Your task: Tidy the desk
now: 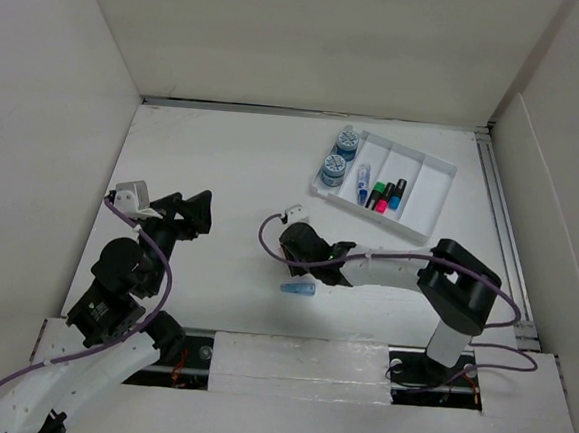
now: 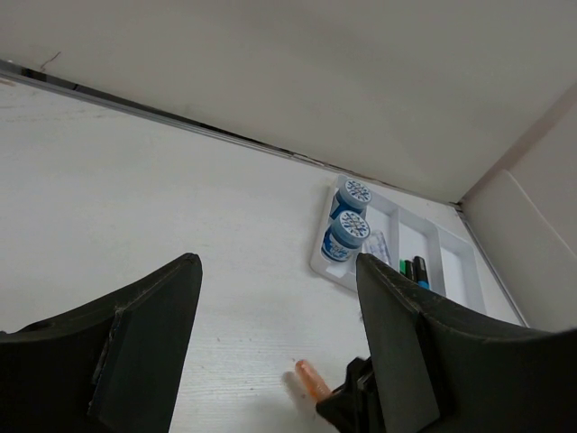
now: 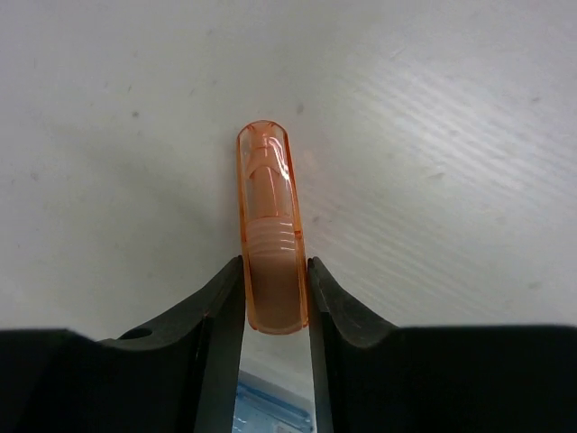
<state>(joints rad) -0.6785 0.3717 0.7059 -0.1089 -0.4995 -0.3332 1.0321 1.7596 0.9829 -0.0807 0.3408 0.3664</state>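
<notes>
In the right wrist view an orange see-through tube (image 3: 269,216) lies against the white desk (image 3: 451,135). My right gripper (image 3: 275,271) is shut on the tube's near end, with both pads touching it. From above, that gripper (image 1: 289,249) sits low over the desk's middle (image 1: 224,161) and hides the tube. In the left wrist view the tube (image 2: 314,381) pokes out beside the right gripper. My left gripper (image 1: 191,214) hovers at the left, open (image 2: 275,266), with nothing between its fingers.
A white compartmented tray (image 1: 434,188) at the back right holds two blue-lidded jars (image 1: 339,155), a small vial and several markers (image 1: 386,196). A pale blue tube (image 1: 299,289) lies on the desk just in front of the right gripper. White walls surround the desk.
</notes>
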